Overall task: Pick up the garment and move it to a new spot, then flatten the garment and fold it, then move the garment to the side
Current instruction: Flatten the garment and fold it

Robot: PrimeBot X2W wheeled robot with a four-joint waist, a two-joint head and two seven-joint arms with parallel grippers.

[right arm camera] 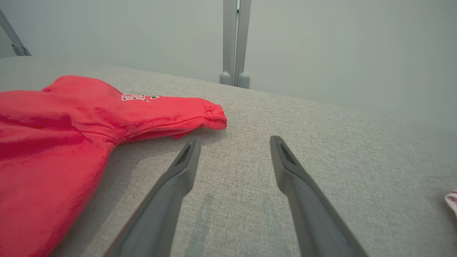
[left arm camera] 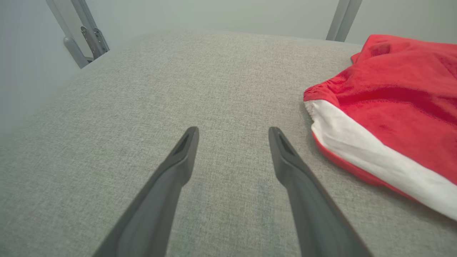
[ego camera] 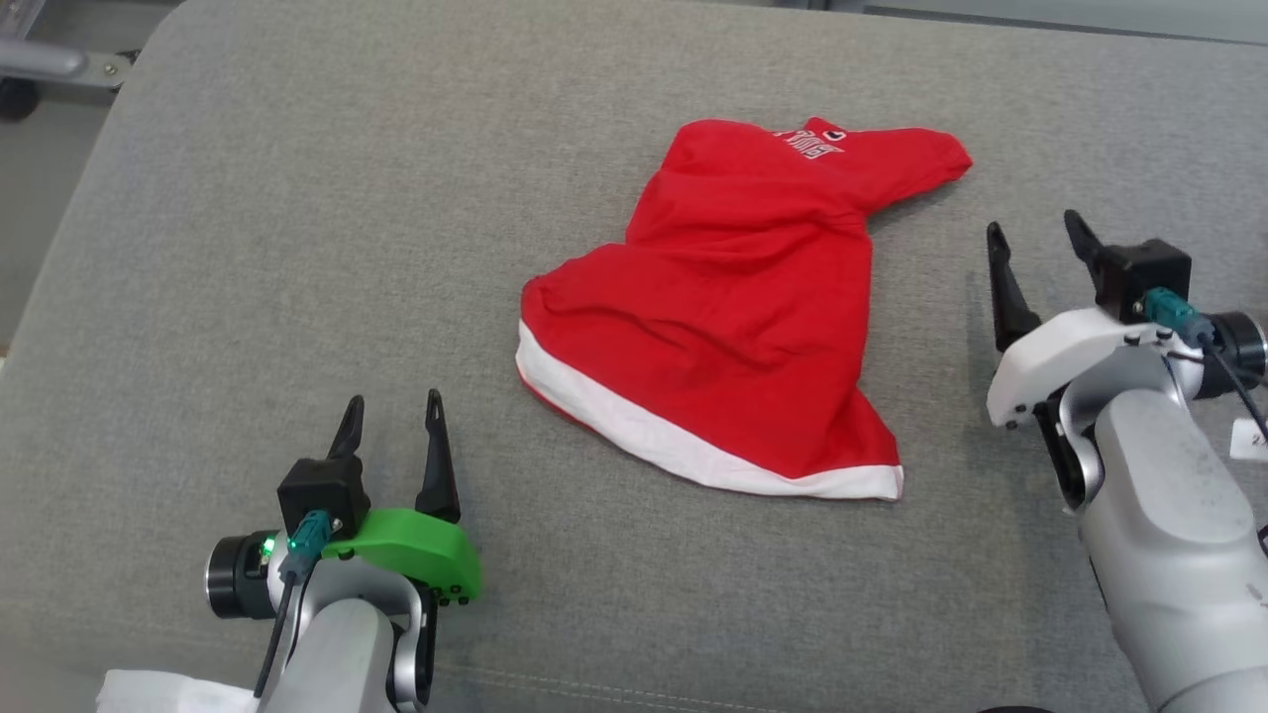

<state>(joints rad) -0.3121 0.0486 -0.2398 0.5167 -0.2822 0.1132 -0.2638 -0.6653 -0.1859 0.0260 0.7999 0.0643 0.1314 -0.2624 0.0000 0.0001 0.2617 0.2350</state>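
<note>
Head view. Shows the garment (ego camera: 733, 317), red with a white hem (ego camera: 684, 446), lying rumpled on the grey fabric surface (ego camera: 297, 248). Puts the left gripper (ego camera: 394, 398) near the garment, off its hem end and apart from the cloth, fingers spread and empty. Puts the right gripper (ego camera: 1033, 222) just beside the garment's sleeve end, likewise spread, grasping nothing and clear of the cloth.

Left wrist view. Looks along the left gripper (left arm camera: 232, 130), released, with bare grey fabric between its fingers. Catches the garment (left arm camera: 392, 96) off to one side, hem corner nearest, untouched.

Right wrist view. Looks along the right gripper (right arm camera: 235, 140), released and empty. Finds the garment (right arm camera: 53, 135) close by, its sleeve (right arm camera: 200, 114) ending just beyond one fingertip without contact.

Progress, as a judgement. Looks like the placing step is over, though cannot tell from here whether this counts as the new spot. Leaves nearly everything else undone: wrinkled body and bunched sleeve, so not flattened; no tidy fold; not yet moved to the side. Calls next for smoothing, probably from the hem corners.
</note>
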